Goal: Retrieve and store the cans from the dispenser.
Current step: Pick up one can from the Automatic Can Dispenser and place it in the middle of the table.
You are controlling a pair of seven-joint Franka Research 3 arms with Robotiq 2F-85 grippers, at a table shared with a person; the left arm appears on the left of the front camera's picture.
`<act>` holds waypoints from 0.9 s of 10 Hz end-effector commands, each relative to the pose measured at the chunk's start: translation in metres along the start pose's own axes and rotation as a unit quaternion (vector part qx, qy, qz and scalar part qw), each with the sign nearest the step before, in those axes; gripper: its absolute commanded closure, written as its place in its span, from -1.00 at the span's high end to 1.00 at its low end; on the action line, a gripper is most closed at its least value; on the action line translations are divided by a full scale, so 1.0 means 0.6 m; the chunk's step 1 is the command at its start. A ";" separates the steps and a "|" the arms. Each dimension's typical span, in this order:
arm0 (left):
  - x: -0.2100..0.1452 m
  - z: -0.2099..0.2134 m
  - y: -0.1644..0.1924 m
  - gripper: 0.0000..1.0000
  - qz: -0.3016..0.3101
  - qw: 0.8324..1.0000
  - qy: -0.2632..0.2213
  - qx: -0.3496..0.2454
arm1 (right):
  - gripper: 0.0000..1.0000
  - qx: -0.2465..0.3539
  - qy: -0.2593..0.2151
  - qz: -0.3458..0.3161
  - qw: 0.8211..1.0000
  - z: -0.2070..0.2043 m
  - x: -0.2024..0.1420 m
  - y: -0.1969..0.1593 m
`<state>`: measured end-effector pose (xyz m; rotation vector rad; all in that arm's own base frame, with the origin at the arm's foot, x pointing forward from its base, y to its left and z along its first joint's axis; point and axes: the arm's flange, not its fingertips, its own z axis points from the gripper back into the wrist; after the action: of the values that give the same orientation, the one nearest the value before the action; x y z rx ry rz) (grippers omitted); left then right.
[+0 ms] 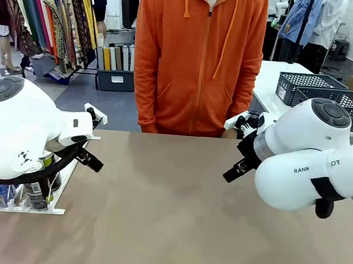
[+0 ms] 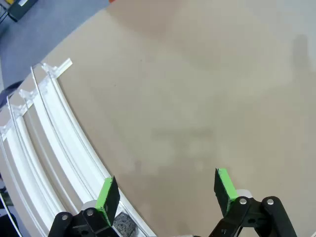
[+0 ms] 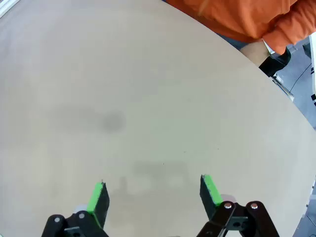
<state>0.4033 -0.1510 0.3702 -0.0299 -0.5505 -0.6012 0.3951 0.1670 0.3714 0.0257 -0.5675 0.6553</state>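
Where the left wrist view looks down, the left gripper [image 2: 165, 190] hangs with its green pads [image 2: 106, 194] spread wide and nothing between them. One finger sits over the inner edge of the dispenser [image 2: 49, 133]. The other is over the bare tan table [image 2: 197, 74]. The dispenser's white rails curve up that picture's left side to small tabs at the far end, and the lanes seen there hold nothing but a dark grey item beside the left finger. In the right wrist view, the right gripper [image 3: 153, 193] is just as wide apart and also grips nothing. It hovers above plain tabletop, well apart from the dispenser. At the top right of that picture an orange sleeve [image 3: 237, 15] and the person's hand [image 3: 255, 50] show at the table's far edge. In the front view, the left arm [image 1: 18, 125] bulks over the table's left edge and covers much of the dispenser, which lies along that edge. Under the arm, at the near end of the rack, the cans [image 1: 37, 193] stand close together. At least two show, one with a blue part low down, and their tops are hidden. The right arm [image 1: 303, 154] comes in from the right, its dark fingers pointing toward the middle above the table. The person stands at the far side, between the arms. Dark baskets [image 1: 317, 88] sit on another surface behind the right arm.
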 end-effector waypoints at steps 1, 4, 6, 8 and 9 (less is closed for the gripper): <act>0.000 0.000 0.000 1.00 0.000 1.000 0.000 0.000 | 1.00 0.000 0.000 0.000 1.000 0.000 0.000 0.000; 0.000 0.000 0.000 1.00 0.000 1.000 0.000 0.000 | 1.00 0.000 0.000 0.000 1.000 0.000 0.000 0.000; 0.000 0.000 0.000 1.00 0.000 1.000 0.000 0.000 | 1.00 0.000 0.000 0.000 1.000 0.000 0.000 0.000; 0.000 0.000 0.000 1.00 0.000 1.000 0.000 0.000 | 1.00 0.000 0.000 0.000 1.000 0.000 0.000 0.000; 0.000 0.000 0.000 1.00 0.000 1.000 0.000 0.000 | 1.00 0.000 0.000 0.000 1.000 0.000 0.000 0.000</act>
<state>0.4033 -0.1510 0.3702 -0.0299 -0.5505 -0.6012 0.3951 0.1670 0.3714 0.0254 -0.5676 0.6555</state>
